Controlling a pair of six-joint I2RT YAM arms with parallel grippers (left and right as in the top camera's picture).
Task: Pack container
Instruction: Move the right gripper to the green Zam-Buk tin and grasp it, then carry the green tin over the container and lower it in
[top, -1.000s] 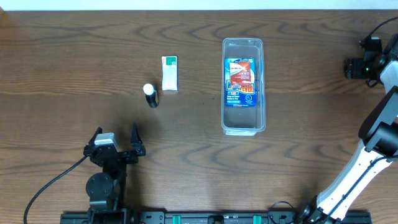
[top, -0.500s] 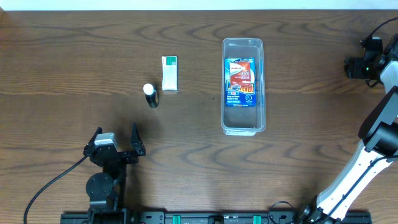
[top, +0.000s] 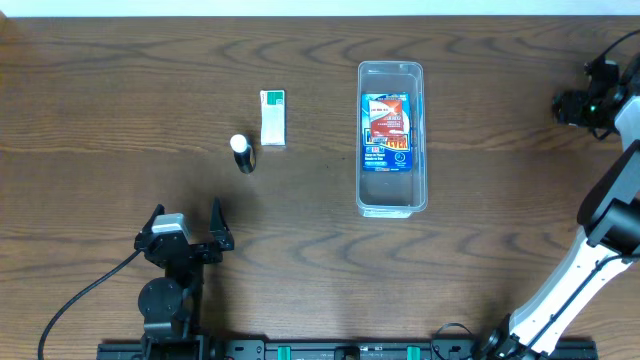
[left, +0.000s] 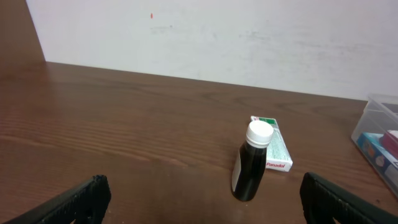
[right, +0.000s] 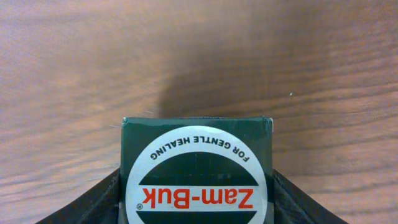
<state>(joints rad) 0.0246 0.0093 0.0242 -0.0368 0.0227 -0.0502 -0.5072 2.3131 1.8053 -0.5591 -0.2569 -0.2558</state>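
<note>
The container (top: 391, 207) is a clear long tub at centre right of the table, with a blue and red packet (top: 388, 130) lying flat inside. Its corner shows at the right edge of the left wrist view (left: 377, 122). My right gripper (top: 572, 106) is at the far right edge of the table. In the right wrist view it is shut on a dark green Zam-Buk box (right: 197, 174), with a finger pressed against each side (right: 197, 214). My left gripper (top: 187, 228) stands open and empty near the front left, on the near side of a dark bottle with a white cap (left: 252, 163).
The dark bottle (top: 242, 153) stands left of centre. A green and white Panadol box (top: 273, 118) lies just beyond it, also seen in the left wrist view (left: 275, 154). A black cable trails from the left gripper at the front left.
The right gripper's jaws have narrowed onto the green box, and the gripper has shifted slightly right and up at the table's far right. The left arm has not moved.
</note>
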